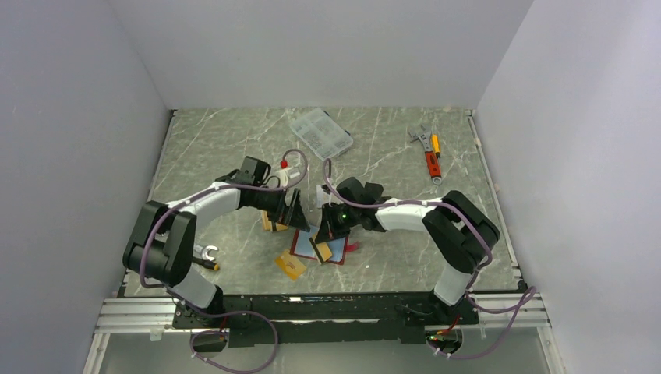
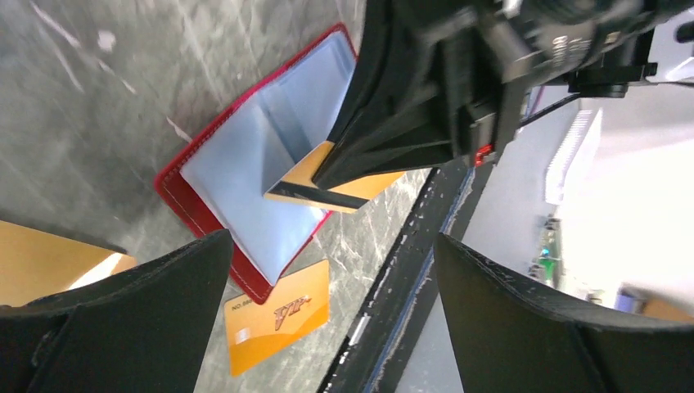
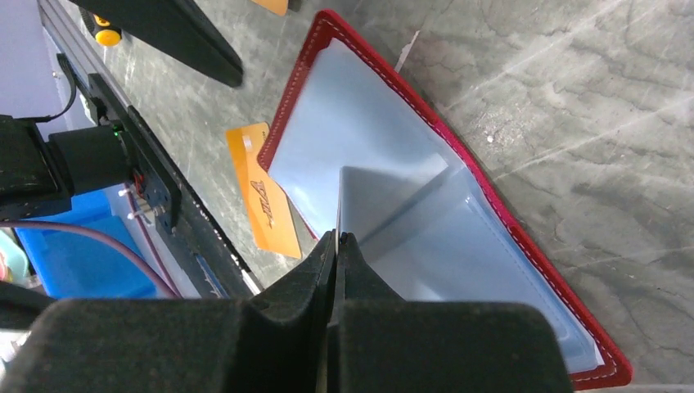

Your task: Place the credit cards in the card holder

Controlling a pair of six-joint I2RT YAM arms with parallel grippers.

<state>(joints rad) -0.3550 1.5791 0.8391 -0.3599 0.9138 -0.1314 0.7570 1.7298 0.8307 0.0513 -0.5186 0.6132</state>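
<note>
Bright even light, blurred foreground

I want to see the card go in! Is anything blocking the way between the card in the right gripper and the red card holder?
Nothing visible does. The right gripper is shut on an orange card whose corner meets the blue pocket of the open card holder. The left gripper is open, off to the side.

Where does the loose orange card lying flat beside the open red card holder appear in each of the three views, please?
Top external: the loose orange card lies low centre, just left of the holder.
Left wrist: bottom, left of centre, under the holder's corner.
Right wrist: left of centre, beside the holder's red rim.
Shared landmark: the open red card holder, light blue inside.
</note>
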